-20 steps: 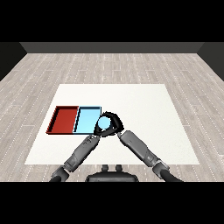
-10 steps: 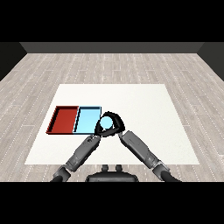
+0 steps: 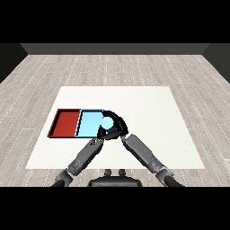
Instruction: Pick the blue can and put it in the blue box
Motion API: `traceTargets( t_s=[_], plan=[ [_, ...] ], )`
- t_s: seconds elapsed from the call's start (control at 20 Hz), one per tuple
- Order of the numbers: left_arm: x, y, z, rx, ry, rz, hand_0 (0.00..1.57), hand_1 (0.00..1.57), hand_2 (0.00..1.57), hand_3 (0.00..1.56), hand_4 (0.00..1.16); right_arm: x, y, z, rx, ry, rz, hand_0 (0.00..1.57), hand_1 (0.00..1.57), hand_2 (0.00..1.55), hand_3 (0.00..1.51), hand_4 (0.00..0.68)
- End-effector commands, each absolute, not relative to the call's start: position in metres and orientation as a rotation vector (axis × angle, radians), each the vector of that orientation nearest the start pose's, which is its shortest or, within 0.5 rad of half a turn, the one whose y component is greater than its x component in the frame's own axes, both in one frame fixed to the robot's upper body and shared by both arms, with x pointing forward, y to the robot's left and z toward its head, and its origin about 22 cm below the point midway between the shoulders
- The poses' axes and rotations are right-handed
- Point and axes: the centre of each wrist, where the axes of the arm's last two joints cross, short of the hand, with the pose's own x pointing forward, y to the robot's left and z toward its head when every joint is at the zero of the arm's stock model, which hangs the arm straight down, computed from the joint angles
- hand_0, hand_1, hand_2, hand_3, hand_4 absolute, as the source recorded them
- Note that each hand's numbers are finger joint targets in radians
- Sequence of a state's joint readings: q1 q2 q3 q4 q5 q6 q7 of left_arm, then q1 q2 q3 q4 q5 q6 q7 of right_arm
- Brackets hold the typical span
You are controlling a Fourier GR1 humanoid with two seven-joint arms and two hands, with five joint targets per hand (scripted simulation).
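The right hand has its fingers curled round the blue can at the blue tray's right rim (left hand partly visible); best to carry it fully inside before letting go

Red, light blue, white and grey

A red tray adjoins a light blue tray on the white table; light blue can, black hands, grey forearms, grey plank floor.

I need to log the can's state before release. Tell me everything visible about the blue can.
The blue can shows mainly as a round, pale blue top, matching the light blue tray in colour. It sits at that tray's right edge, with the right hand curled round it, black fingers arcing over its far and right sides. Whether it rests on the tray cannot be told.
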State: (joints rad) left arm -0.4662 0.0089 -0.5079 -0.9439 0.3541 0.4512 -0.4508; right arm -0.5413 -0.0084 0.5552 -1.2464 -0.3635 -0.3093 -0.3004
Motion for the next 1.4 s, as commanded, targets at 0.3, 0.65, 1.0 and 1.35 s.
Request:
traceTargets(
  t_s=[0.3,0.65,1.0,1.35],
  plan=[
    [0.312,0.086,-0.035,-0.068,-1.753,-0.136,1.57,1.57,1.57,1.5,1.14,0.296,-0.062,0.047,0.452,-1.828,0.177,0.0,0.0,0.0,0.0,0.0],
    [0.308,0.1,-0.032,0.004,-1.745,-0.148,1.57,1.57,1.57,1.5,1.13,0.284,-0.112,0.038,0.491,-1.881,0.159,0.0,0.0,0.0,0.0,0.0],
    [0.307,0.113,-0.042,0.036,-1.733,-0.165,1.57,1.57,1.57,1.49,1.13,0.263,-0.141,0.082,0.454,-1.934,0.057,0.0,0.0,0.0,0.0,0.0],
    [0.322,0.148,-0.036,0.112,-1.709,-0.179,1.57,1.57,1.57,1.49,1.14,0.256,-0.207,0.083,0.366,-2.012,-0.098,0.0,0.0,0.0,0.0,0.0]
  ],
)
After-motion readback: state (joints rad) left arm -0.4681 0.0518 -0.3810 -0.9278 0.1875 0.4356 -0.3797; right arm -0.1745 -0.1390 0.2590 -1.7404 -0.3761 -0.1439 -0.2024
